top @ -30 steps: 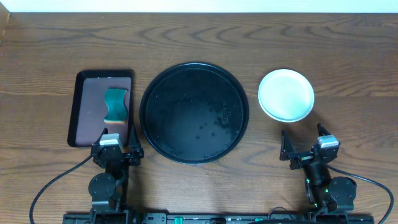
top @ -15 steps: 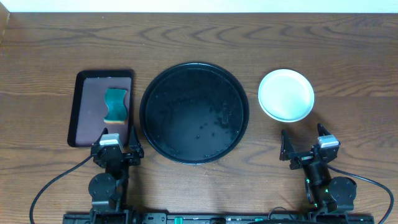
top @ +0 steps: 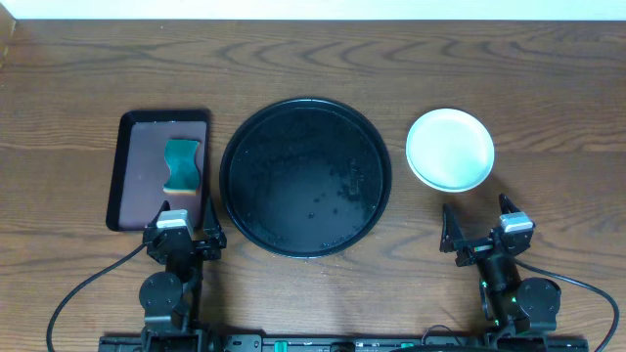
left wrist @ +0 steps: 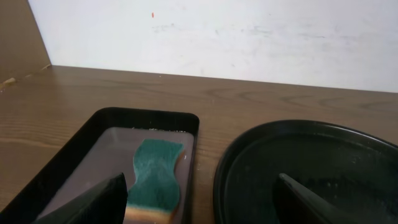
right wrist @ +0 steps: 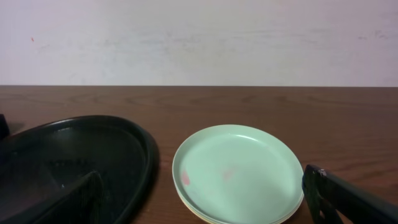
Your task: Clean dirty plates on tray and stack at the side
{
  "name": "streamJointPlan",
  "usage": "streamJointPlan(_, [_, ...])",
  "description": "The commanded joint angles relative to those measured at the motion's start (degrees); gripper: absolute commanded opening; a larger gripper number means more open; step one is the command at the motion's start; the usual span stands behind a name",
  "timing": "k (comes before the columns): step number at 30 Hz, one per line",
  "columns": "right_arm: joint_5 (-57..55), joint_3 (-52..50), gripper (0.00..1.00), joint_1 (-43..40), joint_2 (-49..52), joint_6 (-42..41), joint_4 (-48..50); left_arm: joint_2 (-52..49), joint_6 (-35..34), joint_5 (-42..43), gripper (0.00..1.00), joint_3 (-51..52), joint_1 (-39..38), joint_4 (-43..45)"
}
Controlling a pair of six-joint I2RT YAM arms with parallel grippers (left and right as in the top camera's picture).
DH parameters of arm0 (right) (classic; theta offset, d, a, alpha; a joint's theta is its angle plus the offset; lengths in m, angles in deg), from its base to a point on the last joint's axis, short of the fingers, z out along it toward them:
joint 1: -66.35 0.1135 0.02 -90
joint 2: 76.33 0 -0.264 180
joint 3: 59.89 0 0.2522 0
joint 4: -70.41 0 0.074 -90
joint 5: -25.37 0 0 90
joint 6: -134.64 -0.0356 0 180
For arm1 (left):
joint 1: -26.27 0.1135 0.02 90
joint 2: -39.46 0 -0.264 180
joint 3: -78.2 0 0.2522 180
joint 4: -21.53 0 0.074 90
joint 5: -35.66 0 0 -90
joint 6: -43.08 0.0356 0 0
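The round black tray [top: 305,176] lies at the table's middle with no plate on it; it also shows in the left wrist view [left wrist: 311,168] and the right wrist view [right wrist: 68,162]. The plates [top: 450,149] sit stacked to its right, a mint one on top with a pale yellow edge beneath [right wrist: 239,171] and faint reddish marks. My left gripper [top: 184,233] is open and empty near the front edge, below the maroon tray. My right gripper [top: 481,227] is open and empty, just in front of the plate stack.
A rectangular black-rimmed maroon tray [top: 137,171] stands left of the round tray and holds a teal sponge [top: 181,164], which the left wrist view [left wrist: 155,177] also shows. A white wall runs along the table's far edge.
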Motion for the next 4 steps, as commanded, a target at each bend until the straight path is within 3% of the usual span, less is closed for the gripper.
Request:
streamJointPlan(1, [0.24,-0.09,0.99,0.26,-0.35,-0.74,-0.17,0.35,1.01,0.09,0.75,1.92,-0.17,-0.63])
streamJointPlan(4, [0.24,-0.09,0.99,0.26,-0.35,-0.74,-0.17,0.35,1.01,0.09,0.75,1.92,-0.17,-0.63])
